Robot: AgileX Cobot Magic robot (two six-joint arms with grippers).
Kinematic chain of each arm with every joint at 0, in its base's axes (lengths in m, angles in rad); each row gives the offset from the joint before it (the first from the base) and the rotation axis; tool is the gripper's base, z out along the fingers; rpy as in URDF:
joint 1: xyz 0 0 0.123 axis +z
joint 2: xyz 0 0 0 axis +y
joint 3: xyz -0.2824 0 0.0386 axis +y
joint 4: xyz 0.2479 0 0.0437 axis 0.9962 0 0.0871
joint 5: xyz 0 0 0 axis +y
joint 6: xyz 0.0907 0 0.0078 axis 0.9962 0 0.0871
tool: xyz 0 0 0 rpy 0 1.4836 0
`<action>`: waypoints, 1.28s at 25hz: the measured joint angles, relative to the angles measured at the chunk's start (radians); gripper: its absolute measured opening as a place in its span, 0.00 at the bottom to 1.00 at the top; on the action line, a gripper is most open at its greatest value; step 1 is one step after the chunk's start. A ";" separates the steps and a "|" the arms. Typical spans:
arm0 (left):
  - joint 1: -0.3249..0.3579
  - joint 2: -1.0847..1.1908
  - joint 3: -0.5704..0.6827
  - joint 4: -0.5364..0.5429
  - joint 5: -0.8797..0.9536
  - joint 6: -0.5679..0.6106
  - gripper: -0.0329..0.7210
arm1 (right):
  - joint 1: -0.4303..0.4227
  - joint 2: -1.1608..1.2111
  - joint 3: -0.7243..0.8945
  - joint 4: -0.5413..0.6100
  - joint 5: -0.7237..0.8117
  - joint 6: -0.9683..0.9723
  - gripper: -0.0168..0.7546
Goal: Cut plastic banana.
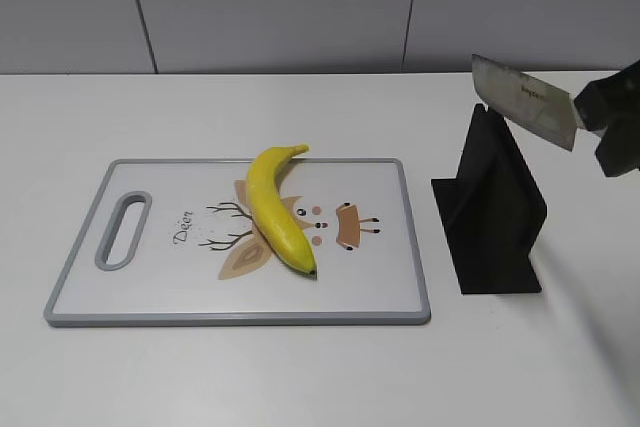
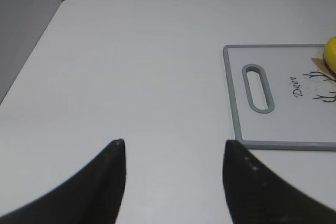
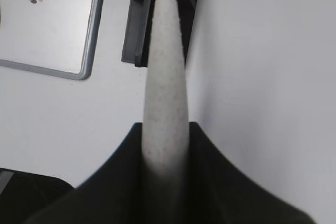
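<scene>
Right fingers (image 3: 164,153): clamped on knife (image 1: 524,100) handle, above stand (image 1: 492,217).
Left fingers (image 2: 173,153): spread, empty.
Banana (image 1: 277,209): at nine o'clock; bring blade square across its middle.

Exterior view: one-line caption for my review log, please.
Right gripper holds a knife above its black stand; the uncut plastic banana lies on the cutting board.

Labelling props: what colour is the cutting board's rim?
Grey, around a white cutting board; clearest in the exterior view.
</scene>
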 joint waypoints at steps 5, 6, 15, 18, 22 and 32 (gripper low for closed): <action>0.000 0.000 0.000 0.001 0.000 0.000 0.80 | 0.000 -0.019 -0.053 -0.012 0.003 -0.037 0.25; 0.000 0.000 0.000 0.001 0.000 0.000 0.80 | 0.000 -0.020 -0.068 -0.012 0.003 -0.070 0.25; 0.000 0.098 -0.009 -0.011 -0.034 0.062 0.75 | 0.000 0.002 -0.123 0.087 -0.034 -0.587 0.25; 0.000 0.179 -0.037 -0.030 -0.102 0.120 0.75 | 0.000 0.032 -0.123 0.143 -0.043 -0.732 0.25; 0.000 0.319 -0.086 -0.083 -0.215 0.233 0.75 | 0.000 0.087 -0.142 0.207 -0.057 -0.879 0.25; -0.015 0.766 -0.271 -0.359 -0.325 0.728 0.75 | -0.002 0.278 -0.273 0.335 0.020 -1.207 0.25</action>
